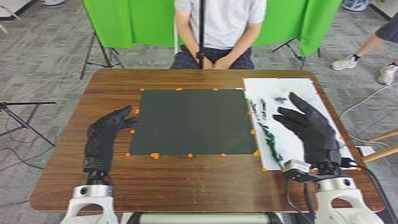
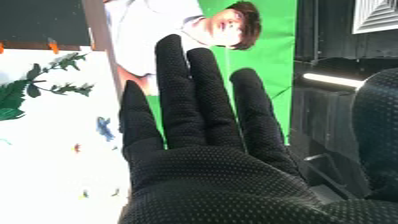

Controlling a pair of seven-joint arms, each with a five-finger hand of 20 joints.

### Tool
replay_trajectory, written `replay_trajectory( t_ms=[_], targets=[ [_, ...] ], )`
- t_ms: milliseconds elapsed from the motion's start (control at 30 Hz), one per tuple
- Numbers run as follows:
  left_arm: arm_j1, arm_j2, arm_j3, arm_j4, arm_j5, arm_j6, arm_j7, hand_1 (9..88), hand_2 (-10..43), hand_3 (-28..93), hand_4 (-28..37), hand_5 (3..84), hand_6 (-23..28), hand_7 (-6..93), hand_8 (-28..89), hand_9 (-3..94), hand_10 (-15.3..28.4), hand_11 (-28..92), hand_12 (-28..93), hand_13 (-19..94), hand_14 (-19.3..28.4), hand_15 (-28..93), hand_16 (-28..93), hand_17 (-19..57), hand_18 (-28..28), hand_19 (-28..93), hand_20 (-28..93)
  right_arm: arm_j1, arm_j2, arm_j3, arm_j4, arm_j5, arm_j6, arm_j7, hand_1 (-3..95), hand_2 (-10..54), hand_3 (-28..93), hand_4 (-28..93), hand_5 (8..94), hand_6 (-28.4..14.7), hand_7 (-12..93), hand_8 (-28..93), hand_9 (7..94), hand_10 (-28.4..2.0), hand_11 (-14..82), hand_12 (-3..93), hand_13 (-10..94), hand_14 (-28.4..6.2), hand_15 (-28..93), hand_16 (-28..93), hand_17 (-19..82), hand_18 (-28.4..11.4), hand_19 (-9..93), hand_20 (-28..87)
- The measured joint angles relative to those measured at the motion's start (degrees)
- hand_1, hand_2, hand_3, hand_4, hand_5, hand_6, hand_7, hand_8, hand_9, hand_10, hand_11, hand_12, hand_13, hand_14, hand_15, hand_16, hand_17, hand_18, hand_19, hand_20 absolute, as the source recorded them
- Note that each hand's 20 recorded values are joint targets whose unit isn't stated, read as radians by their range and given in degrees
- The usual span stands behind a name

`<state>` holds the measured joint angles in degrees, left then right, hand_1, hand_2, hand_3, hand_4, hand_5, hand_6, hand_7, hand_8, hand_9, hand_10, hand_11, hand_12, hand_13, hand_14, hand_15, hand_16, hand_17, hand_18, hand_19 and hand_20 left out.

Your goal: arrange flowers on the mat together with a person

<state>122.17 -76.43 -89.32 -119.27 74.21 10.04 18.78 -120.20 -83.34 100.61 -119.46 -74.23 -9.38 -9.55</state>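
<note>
In the head view, the dark mat (image 1: 191, 122) lies on the brown table (image 1: 107, 92), with orange pieces (image 1: 155, 155) dotted along its edges. The left hand (image 1: 103, 135) is held just beside the mat's left side, its arm straight behind it from the near edge of the table. The hand is loosely open, its fingers pointing forward and leaning in toward the mat, its thumb apart from them, holding nothing. The right hand (image 1: 313, 132) is to the right of the mat, above the white sheet (image 1: 266, 85), with fingers reaching forward and angled toward the mat's side. It is spread wide, thumb well away from the fingers, and grips nothing. On the sheet, the leafy green stem (image 1: 270, 139) lies lengthwise near the mat's right edge, between the mat and the right hand

In the right wrist view, the right hand (image 2: 213, 175) is wide, its fingers straight and fanned a little apart, with nothing in them. Dark green leaves (image 2: 11, 100) rest on the sheet near the mat, and a small blue flower (image 2: 105, 129) lies farther from the mat than those leaves
</note>
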Motion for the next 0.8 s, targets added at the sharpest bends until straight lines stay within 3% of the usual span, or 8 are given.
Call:
replay_trajectory(
  t_ms=[167,800],
  targets=[
    [0.0,0.00,0.00,0.00,-0.01,0.00,0.00,27.3,2.7,67,-19.2,52.1,3.2,16.9,-7,59.4,15.4,27,14,42,18.2,23,-1,8.4,13.6,12,19,-0.1,0.0,0.1,0.0,0.0,-0.1,0.0,12.4,4.4,70,-17,47.4,-2.1,11,-8,52.0,-16.0,6.5,13.5,46,-15.6,16,13,18,-17.3,6,23],
    [0.0,0.00,0.00,0.00,-0.16,0.39,0.12,27.3,2.5,67,-19.4,52.1,3.3,16.8,-7,58.1,15.6,26,14,42,18.2,24,-1,9.6,13.0,13,19,0.0,0.0,0.5,-0.1,-0.4,-0.9,0.1,12.3,4.4,70,-17,48.9,-1.9,12,-9,52.3,-16.0,6.6,13.8,45,-15.7,15,14,18,-17.4,6,23]
  ],
)
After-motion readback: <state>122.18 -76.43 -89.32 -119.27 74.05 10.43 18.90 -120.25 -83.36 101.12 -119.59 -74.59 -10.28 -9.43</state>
